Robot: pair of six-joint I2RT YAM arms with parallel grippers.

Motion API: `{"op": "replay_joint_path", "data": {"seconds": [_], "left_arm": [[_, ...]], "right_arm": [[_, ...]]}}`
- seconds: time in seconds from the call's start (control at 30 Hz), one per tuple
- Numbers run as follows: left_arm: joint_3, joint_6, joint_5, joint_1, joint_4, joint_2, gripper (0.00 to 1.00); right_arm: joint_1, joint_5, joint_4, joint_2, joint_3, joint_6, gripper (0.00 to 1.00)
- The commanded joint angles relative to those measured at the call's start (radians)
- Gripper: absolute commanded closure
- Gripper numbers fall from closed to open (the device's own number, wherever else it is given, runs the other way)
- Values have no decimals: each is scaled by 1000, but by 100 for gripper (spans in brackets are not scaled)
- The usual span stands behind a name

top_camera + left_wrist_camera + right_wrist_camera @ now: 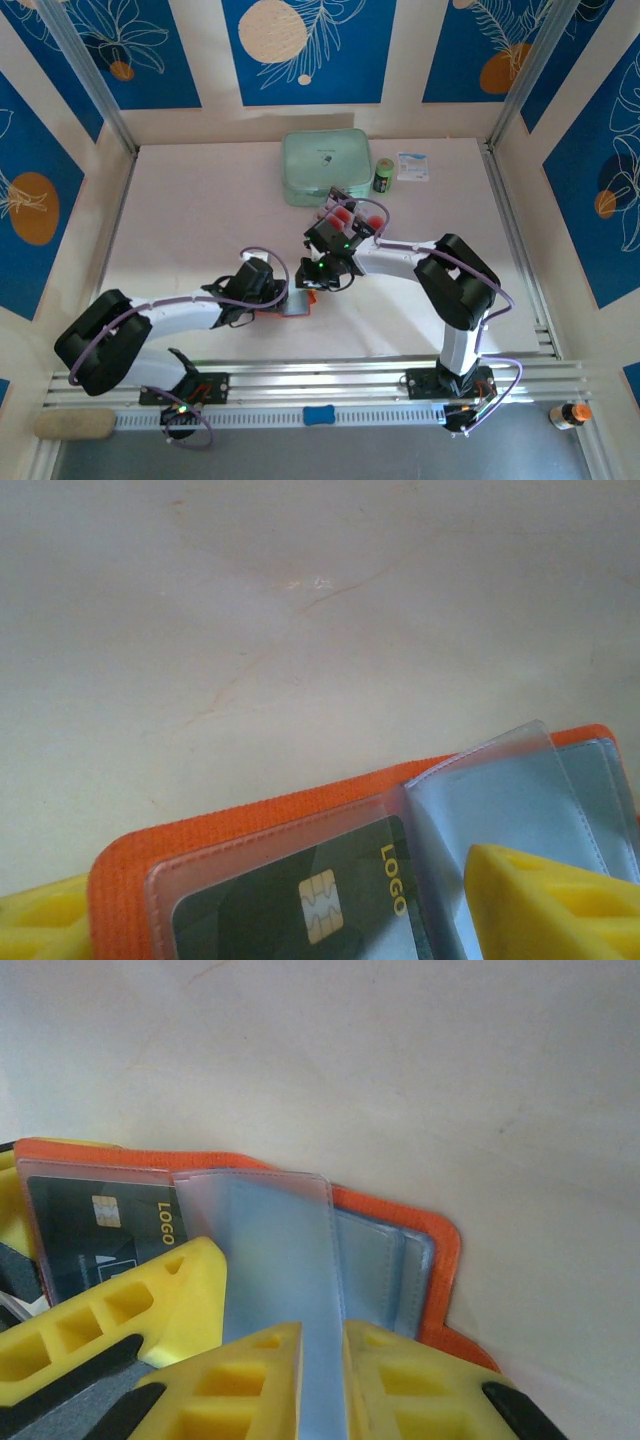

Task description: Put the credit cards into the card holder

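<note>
Orange card holder lies open on the worktop, 6 o'clock from centre, dark card in one pocket. Right jaws sit slightly open over a clear sleeve; left jaws spread, straddling the holder's 9 o'clock edge.

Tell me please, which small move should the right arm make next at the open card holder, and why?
Probably ease the right jaws off the clear sleeve and draw back. That sleeve stands between them, the card holder lies open, and one dark card already sits in a pocket, so the arm seems free to fetch another.
</note>
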Motion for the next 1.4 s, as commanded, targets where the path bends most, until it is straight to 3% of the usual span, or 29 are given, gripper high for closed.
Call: {"op": "replay_joint_path", "data": {"seconds": [0.0,0.5,0.63,0.73,1.07,1.37], "left_arm": [[-38,-18,105,-5,40,56,28],[-44,-24,108,-5,49,58,28],[-44,-25,108,-5,52,58,29],[-44,-26,110,-6,55,60,29],[-49,-30,111,-5,63,66,29],[-49,-30,111,-5,69,67,29]], "right_arm": [[4,-4,-6,27,-4,10,82],[-11,-15,-21,84,74,-23,80],[-12,-19,-22,110,80,-20,67],[-12,-36,-15,122,79,-18,65],[-47,-205,116,138,42,55,67],[-65,-260,182,116,8,99,74]]}}
